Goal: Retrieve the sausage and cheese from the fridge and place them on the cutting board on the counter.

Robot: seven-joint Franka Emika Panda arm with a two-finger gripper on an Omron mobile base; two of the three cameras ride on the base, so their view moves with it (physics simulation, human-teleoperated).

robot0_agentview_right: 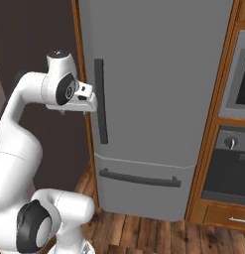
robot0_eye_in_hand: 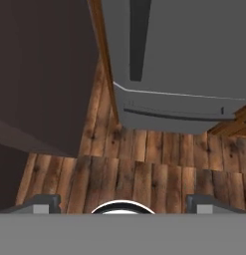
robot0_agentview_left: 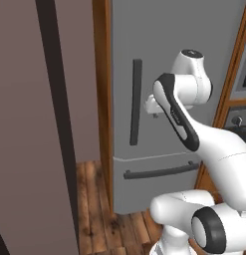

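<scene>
The tall grey fridge (robot0_agentview_left: 194,50) (robot0_agentview_right: 158,74) (robot0_eye_in_hand: 194,50) stands shut, so the sausage and cheese are hidden. Its long dark vertical handle (robot0_agentview_left: 136,102) (robot0_agentview_right: 100,99) (robot0_eye_in_hand: 139,40) runs down the door's left side. My gripper (robot0_agentview_left: 155,115) (robot0_agentview_right: 74,112) (robot0_eye_in_hand: 123,201) hangs just in front of that handle at mid-height and points down at the floor. It is open, the fingertips (robot0_eye_in_hand: 42,201) wide apart with nothing between them. The cutting board and the counter are out of view.
A lower fridge drawer with a horizontal bar handle (robot0_agentview_left: 162,172) (robot0_agentview_right: 139,178) sits under the door. A wall oven (robot0_agentview_right: 233,163) in wooden cabinetry stands to the right. A dark brown wall (robot0_agentview_left: 35,124) closes the left side. Wooden floorboards (robot0_eye_in_hand: 144,169) lie below.
</scene>
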